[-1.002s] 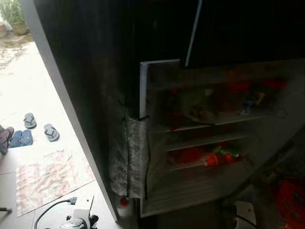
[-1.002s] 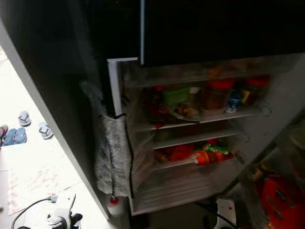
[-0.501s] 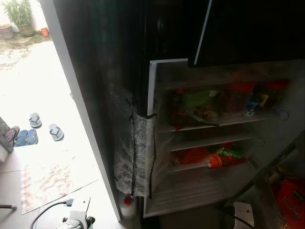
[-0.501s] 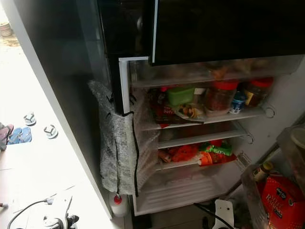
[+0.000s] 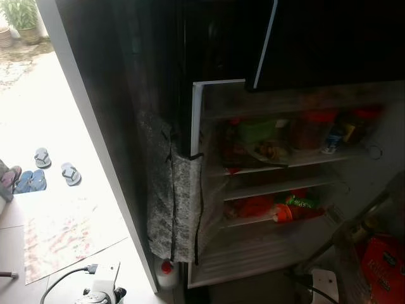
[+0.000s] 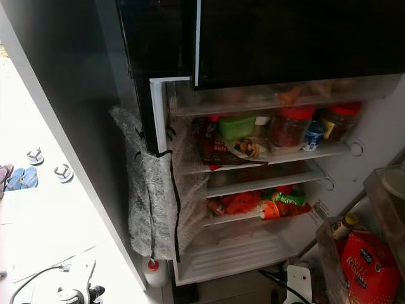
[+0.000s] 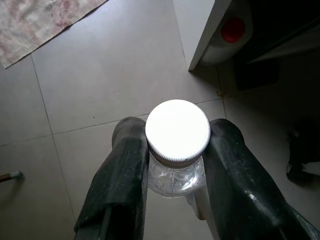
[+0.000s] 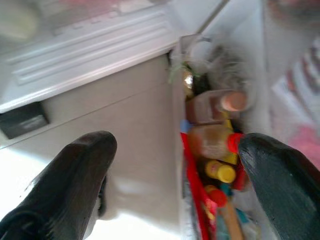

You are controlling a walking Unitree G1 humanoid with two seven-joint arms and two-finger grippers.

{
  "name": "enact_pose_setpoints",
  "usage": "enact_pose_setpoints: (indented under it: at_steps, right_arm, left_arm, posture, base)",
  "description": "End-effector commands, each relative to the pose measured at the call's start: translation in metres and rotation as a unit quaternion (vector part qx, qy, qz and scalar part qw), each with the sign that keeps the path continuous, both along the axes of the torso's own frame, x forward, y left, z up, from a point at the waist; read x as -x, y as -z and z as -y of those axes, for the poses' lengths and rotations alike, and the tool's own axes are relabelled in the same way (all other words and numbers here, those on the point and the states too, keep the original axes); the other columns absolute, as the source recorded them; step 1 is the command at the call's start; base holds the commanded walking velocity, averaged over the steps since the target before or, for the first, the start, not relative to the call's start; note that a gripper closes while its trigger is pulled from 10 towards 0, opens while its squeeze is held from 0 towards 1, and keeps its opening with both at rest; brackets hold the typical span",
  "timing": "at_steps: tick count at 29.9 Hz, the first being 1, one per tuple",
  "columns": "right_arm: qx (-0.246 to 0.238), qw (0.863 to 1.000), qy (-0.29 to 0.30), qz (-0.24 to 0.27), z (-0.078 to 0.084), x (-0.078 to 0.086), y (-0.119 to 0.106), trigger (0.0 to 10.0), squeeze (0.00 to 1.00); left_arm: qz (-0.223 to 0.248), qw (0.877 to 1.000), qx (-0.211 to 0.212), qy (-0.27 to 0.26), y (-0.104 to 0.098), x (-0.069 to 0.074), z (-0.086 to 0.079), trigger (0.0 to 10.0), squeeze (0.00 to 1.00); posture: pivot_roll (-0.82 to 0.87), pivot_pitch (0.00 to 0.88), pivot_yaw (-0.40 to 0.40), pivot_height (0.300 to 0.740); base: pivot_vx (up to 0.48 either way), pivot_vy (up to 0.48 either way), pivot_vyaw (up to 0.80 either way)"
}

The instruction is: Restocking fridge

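Your right wrist view is smeared: the small red- and yellow-capped bottles (image 8: pixel 220 160) in the door rack can't be identified. At four o'clock in the right eye view, the red printed bag (image 6: pixel 368 267) runs off the frame. The clear plastic bottle (image 7: pixel 176 175) is visible below its white ribbed cap (image 7: pixel 177 130).

The left gripper (image 7: pixel 177 165) points down toward the floor, its two black fingers (image 7: pixel 122 175) closed on a clear bottle (image 7: pixel 176 172) just below the white cap, which sits between the jaws with one finger pressed to each side of the neck. The right gripper (image 8: pixel 182 170) also points downward, its jaws spread wide with nothing between them; one rounded black fingertip (image 8: pixel 87 152) stands well apart from the other, and the picture is slightly blurred.
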State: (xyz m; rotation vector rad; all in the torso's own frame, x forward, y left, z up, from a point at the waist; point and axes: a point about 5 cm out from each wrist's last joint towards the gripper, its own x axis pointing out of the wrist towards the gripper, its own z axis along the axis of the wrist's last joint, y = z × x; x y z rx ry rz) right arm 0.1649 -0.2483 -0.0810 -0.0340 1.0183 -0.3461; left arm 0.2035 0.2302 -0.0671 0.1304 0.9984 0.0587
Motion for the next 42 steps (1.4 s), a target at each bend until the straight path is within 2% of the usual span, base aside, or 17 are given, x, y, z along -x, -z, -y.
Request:
enact_pose_setpoints:
  at_steps: [1, 12, 16, 19, 29, 34, 42]
  right_arm:
    - [0.013, 1.0, 0.012, -0.007, 0.003, 0.002, 0.0, 10.0, 0.0]
    - [0.047, 0.998, 0.028, -0.026, 0.006, 0.004, 0.0, 10.0, 0.0]
    - [0.073, 0.997, 0.038, -0.014, 0.023, 0.0, -0.008, 10.0, 0.0]
    - [0.077, 0.996, 0.041, -0.015, 0.028, 0.001, -0.009, 10.0, 0.0]
    - [0.072, 0.997, 0.041, -0.015, 0.024, 0.0, -0.008, 10.0, 0.0]
    - [0.047, 0.998, 0.039, -0.011, 0.019, -0.001, -0.007, 10.0, 0.0]
    - [0.049, 0.998, 0.037, -0.018, 0.019, 0.003, -0.005, 10.0, 0.0]
  left_arm:
    - [-0.003, 1.0, -0.003, 0.0, 0.0, 0.001, -0.001, 10.0, 0.0]
    - [-0.003, 1.0, -0.002, 0.001, 0.0, 0.001, -0.001, 10.0, 0.0]
    - [-0.003, 1.0, -0.002, 0.0, 0.0, 0.001, -0.001, 10.0, 0.0]
    - [-0.003, 1.0, -0.002, 0.0, 0.0, 0.001, -0.001, 10.0, 0.0]
    - [-0.004, 1.0, 0.0, 0.001, 0.001, 0.002, -0.001, 10.0, 0.0]
    - [-0.005, 1.0, 0.0, 0.001, 0.001, 0.002, -0.001, 10.0, 0.0]
    - [-0.005, 1.0, 0.001, 0.001, 0.001, 0.001, -0.001, 10.0, 0.0]
  posture:
    - [0.0, 0.0, -0.036, 0.74]
    - [0.0, 0.0, -0.036, 0.74]
    - [0.0, 0.0, -0.036, 0.74]
    - [0.0, 0.0, -0.036, 0.74]
    - [0.0, 0.0, -0.036, 0.74]
    - [0.0, 0.0, -0.036, 0.74]
    - [0.01, 0.0, -0.035, 0.74]
  base:
    - [0.0, 0.0, 0.0]
    - [0.0, 0.0, 0.0]
    - [0.0, 0.0, 0.0]
    - [0.0, 0.0, 0.0]
    - [0.0, 0.0, 0.0]
    - [0.0, 0.0, 0.0]
    - [0.0, 0.0, 0.0]
